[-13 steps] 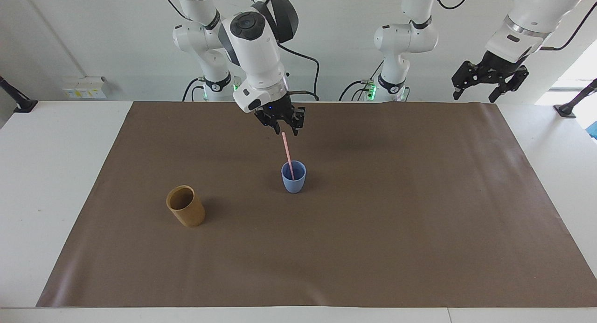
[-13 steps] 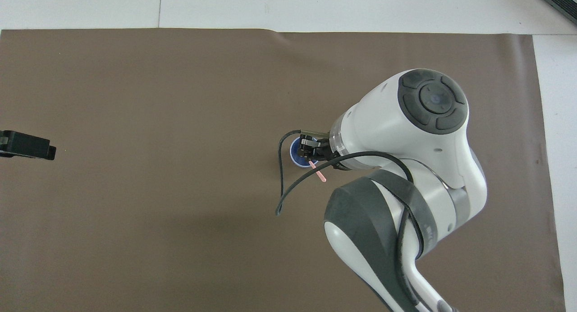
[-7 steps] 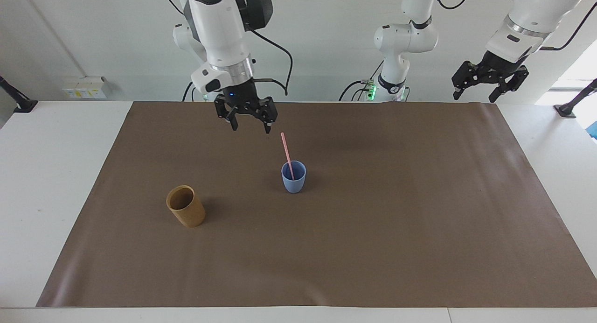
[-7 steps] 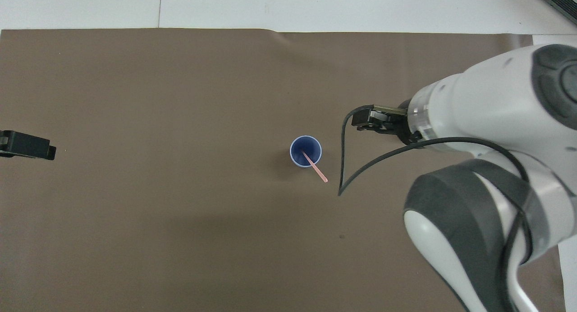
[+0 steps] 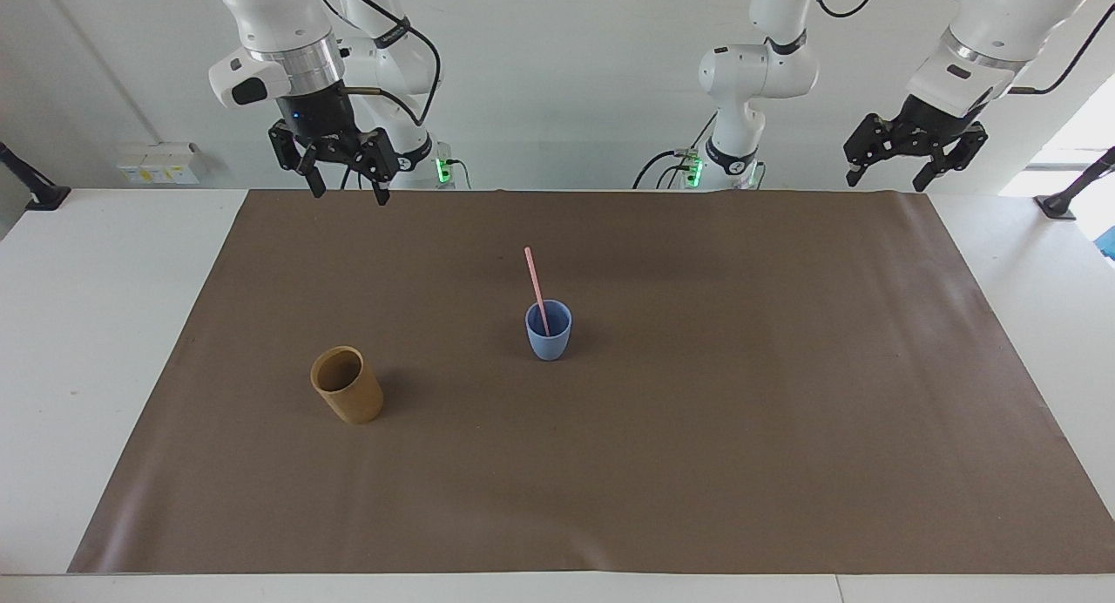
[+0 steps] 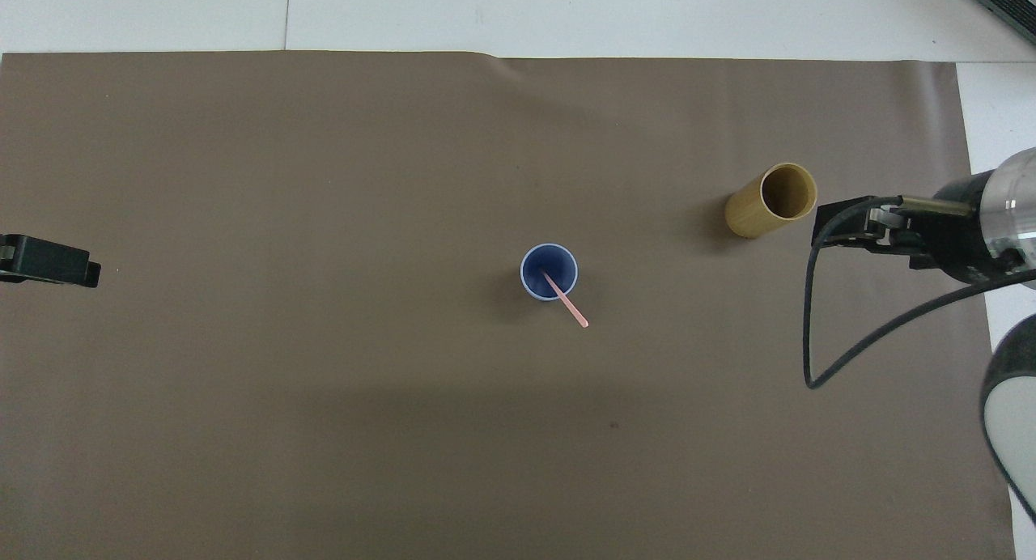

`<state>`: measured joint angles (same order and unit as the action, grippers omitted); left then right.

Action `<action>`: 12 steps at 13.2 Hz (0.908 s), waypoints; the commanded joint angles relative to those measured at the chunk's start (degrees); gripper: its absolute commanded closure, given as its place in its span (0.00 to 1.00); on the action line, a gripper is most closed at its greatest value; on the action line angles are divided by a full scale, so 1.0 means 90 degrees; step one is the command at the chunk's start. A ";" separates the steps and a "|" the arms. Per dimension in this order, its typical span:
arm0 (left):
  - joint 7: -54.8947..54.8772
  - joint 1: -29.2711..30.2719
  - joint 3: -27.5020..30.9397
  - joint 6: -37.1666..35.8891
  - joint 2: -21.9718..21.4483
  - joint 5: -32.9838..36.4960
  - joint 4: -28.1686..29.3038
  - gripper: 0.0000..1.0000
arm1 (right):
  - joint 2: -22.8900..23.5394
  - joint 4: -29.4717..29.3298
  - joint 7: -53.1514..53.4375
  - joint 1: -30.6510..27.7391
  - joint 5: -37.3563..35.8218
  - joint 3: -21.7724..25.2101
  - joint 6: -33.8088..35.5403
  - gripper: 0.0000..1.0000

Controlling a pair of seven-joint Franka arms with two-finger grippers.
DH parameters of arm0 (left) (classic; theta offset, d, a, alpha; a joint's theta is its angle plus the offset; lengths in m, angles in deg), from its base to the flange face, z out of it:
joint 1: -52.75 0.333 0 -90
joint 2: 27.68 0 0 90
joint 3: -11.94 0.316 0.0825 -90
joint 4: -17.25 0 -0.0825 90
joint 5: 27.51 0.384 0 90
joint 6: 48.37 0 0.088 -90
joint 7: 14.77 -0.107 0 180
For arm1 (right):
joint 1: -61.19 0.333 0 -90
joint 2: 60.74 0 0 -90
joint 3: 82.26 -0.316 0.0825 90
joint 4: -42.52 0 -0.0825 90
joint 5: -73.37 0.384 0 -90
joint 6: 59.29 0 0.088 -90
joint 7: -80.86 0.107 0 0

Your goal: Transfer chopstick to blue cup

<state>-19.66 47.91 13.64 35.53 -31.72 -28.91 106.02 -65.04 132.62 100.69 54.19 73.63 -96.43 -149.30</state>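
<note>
The pale pink chopstick (image 5: 537,287) stands tilted in the light-blue cup (image 5: 549,343) near the middle of the brown mat; its top leans toward the robots. Both show in the overhead view, the chopstick (image 6: 568,301) and the cup (image 6: 534,265). My right gripper (image 5: 346,194) is open and empty, raised over the mat toward the right arm's end; it shows in the overhead view (image 6: 851,225) too. My left gripper (image 5: 884,183) is open and empty and waits raised at the left arm's end (image 6: 77,270).
A tan-brown cylindrical cup (image 5: 348,396) stands on the mat (image 5: 697,429), toward the right arm's end and farther from the robots than the blue cup; it shows in the overhead view (image 6: 761,214). White table surrounds the mat.
My right gripper has let go of the chopstick, risen and swung away from over the blue cup toward the right arm's end. The chopstick stays in the cup. The left arm has not moved.
</note>
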 commanded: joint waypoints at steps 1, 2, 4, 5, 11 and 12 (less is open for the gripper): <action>-0.0053 0.0049 -0.0022 -0.0064 -0.0108 0.0077 0.0049 0.00 | 0.0233 -0.0654 -0.0356 -0.0082 -0.0244 -0.0057 0.0624 0.00; -0.0053 0.0049 -0.0022 -0.0064 -0.0108 0.0077 0.0049 0.00 | 0.0233 -0.0705 -0.0493 -0.0150 -0.0244 -0.0057 0.0703 0.00; -0.0044 0.0049 -0.0022 -0.0064 -0.0108 0.0077 0.0049 0.00 | 0.0233 -0.0695 -0.0640 -0.0229 -0.0147 -0.0057 0.0685 0.00; -0.0043 0.0049 -0.0022 -0.0064 -0.0108 0.0077 0.0049 0.00 | 0.0233 -0.0695 -0.0786 -0.0277 -0.0136 -0.0038 0.0713 0.00; -0.0053 0.0049 -0.0022 -0.0064 -0.0108 0.0077 0.0049 0.00 | 0.0126 -0.0608 -0.1012 0.0578 -0.0068 0.1003 0.0714 0.00; -0.0053 0.0049 -0.0022 -0.0064 -0.0108 0.0077 0.0049 0.00 | 0.0116 -0.0550 -0.1012 0.0688 -0.0068 0.1114 0.0694 0.00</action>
<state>-19.66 47.91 13.64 35.53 -31.72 -28.91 106.02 -63.90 127.83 92.72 57.36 72.48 -89.64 -144.14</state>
